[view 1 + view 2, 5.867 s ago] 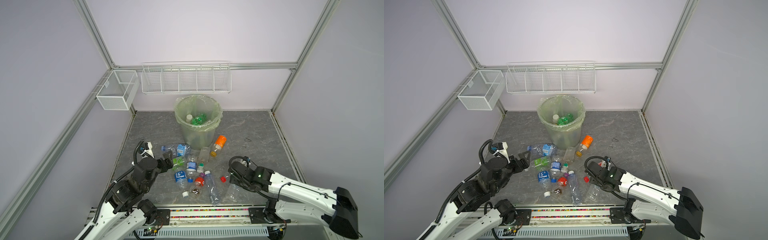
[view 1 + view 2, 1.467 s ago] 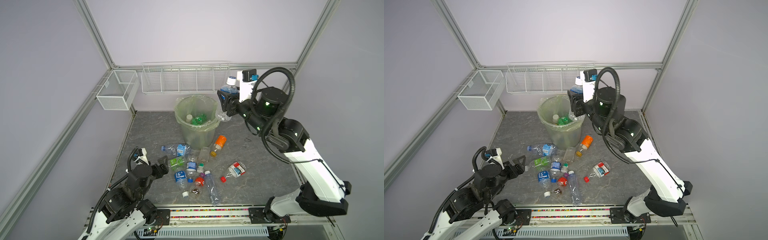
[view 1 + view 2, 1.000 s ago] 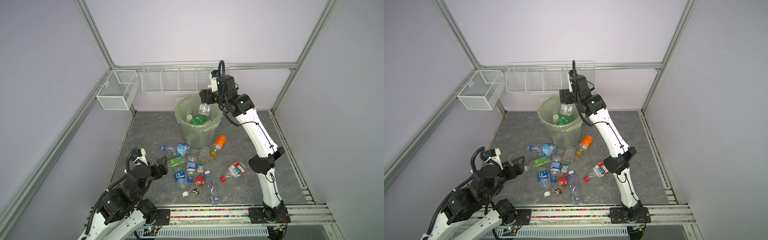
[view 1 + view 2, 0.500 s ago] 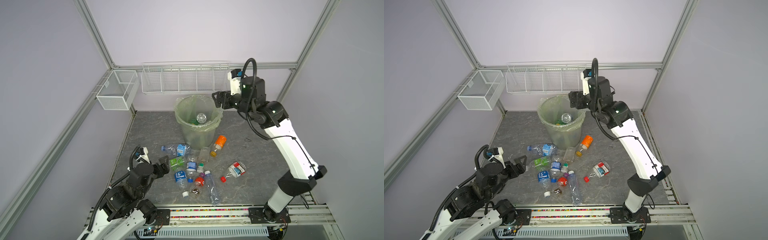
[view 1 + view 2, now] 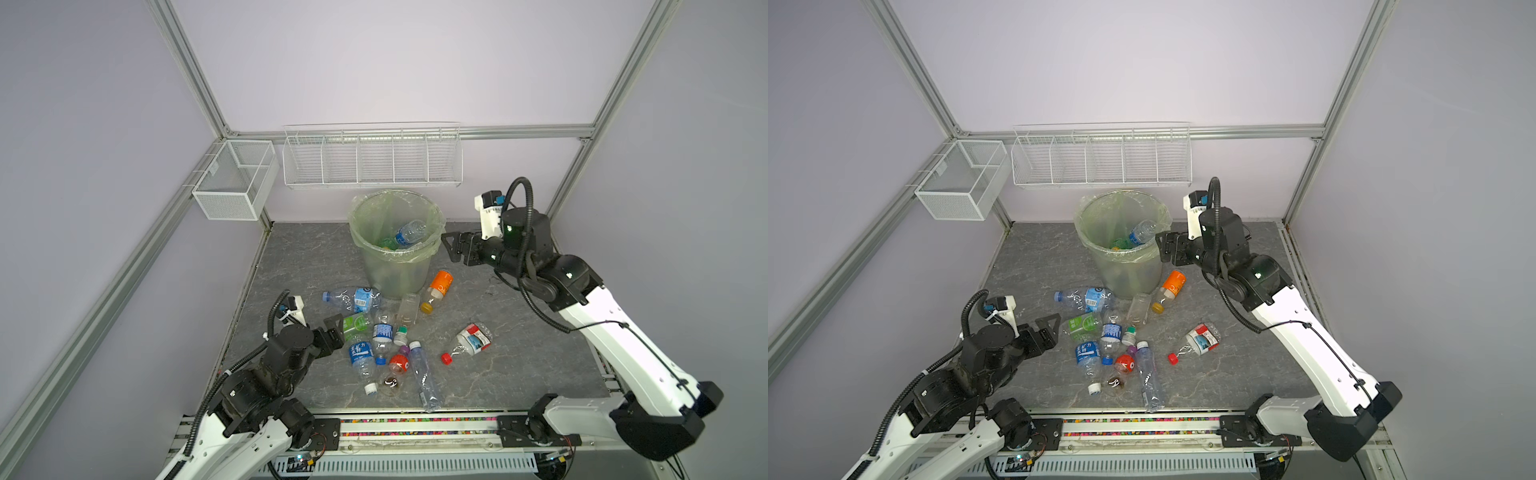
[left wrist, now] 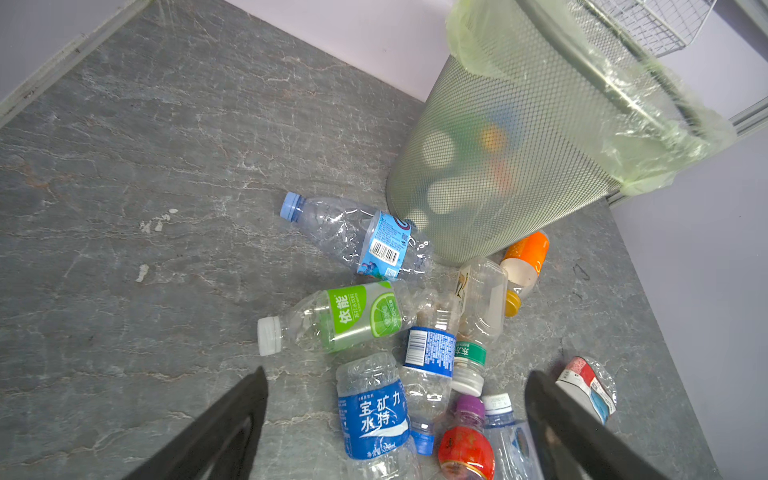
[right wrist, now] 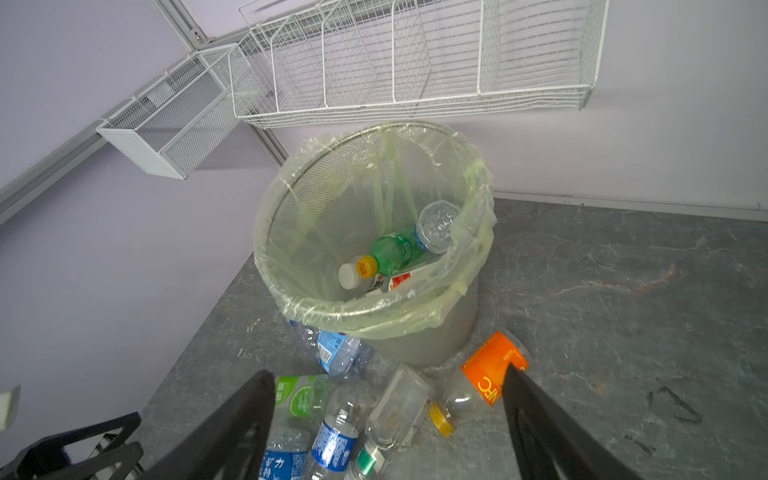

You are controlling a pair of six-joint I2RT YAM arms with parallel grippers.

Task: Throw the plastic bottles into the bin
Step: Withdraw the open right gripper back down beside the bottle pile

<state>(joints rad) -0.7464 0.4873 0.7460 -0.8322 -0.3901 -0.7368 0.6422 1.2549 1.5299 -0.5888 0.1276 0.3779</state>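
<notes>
The bin (image 5: 395,276) (image 5: 1125,276) stands at the back of the grey floor. In it lies a blue-labelled clear bottle (image 5: 409,232) on top of a green one (image 7: 392,249). Several plastic bottles lie in front of it: an orange-labelled one (image 5: 438,284), a crushed red-and-white one (image 5: 471,338), a green-labelled one (image 6: 353,318) and blue-labelled ones (image 6: 374,415). My right gripper (image 5: 451,248) (image 7: 385,371) hangs open and empty just right of the bin's rim. My left gripper (image 5: 335,332) (image 6: 397,372) is open and empty, low beside the green-labelled bottle.
A white wire mesh box (image 5: 235,185) hangs on the left wall and a long white wire rack (image 5: 372,160) on the back wall above the bin. Aluminium frame posts mark the corners. The arms' base rail (image 5: 415,419) runs along the floor's front edge.
The right gripper let its bottle go over the bin, then pulled back right and lower. That bottle now lies in the bin. The left arm barely moved.
</notes>
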